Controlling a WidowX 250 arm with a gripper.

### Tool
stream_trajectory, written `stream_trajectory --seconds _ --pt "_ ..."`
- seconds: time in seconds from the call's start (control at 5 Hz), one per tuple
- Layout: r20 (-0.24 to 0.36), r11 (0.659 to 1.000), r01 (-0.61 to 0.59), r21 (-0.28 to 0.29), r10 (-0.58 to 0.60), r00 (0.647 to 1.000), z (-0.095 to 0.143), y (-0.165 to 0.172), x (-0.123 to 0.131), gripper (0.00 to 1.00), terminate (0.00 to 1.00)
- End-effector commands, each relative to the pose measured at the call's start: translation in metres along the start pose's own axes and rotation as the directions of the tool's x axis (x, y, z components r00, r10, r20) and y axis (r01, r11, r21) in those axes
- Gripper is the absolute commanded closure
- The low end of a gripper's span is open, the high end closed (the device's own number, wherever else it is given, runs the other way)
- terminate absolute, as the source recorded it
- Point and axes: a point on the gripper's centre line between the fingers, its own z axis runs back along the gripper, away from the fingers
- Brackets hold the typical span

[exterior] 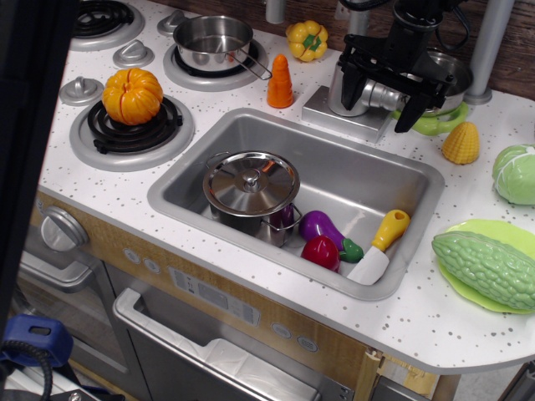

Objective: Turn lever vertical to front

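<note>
Gripper point(380, 98) hangs wide open, fingers straddling the lever point(383, 96) jutting from the tap body point(344, 83) behind the sink point(401, 180). Risk: pads slip off the slick stub mid-turn, or clip the green plate point(439, 124).

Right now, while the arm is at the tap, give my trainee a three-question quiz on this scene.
1. True or false: the gripper is over the stove.
2. What lies in the sink with the lidded pot? A) carrot B) eggplant, red vegetable and knife C) corn
3. Fill in: the lever juts from the tap body between the black ____.

Key:
1. False; it is at the tap behind the sink.
2. B: eggplant, red vegetable, knife.
3. Fingers. Whether they actually touch the lever cannot be told.
</note>
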Motion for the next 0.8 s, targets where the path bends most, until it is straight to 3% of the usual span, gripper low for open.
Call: stream_trajectory --seconds 0.0,0.2,0.6 --pt "0.0 1.0 0.0 0.0 0.0 1.0 0.0 0.0 0.0 0.0 0.0" --pt "0.149 0.998 0.017 0.058 -0.026 0.988 0.02 0.003 0.005 0.0 0.0" --pt "0.276 0.994 0.001 0.109 -0.031 0.961 0.051 0.007 0.014 0.0 0.0"
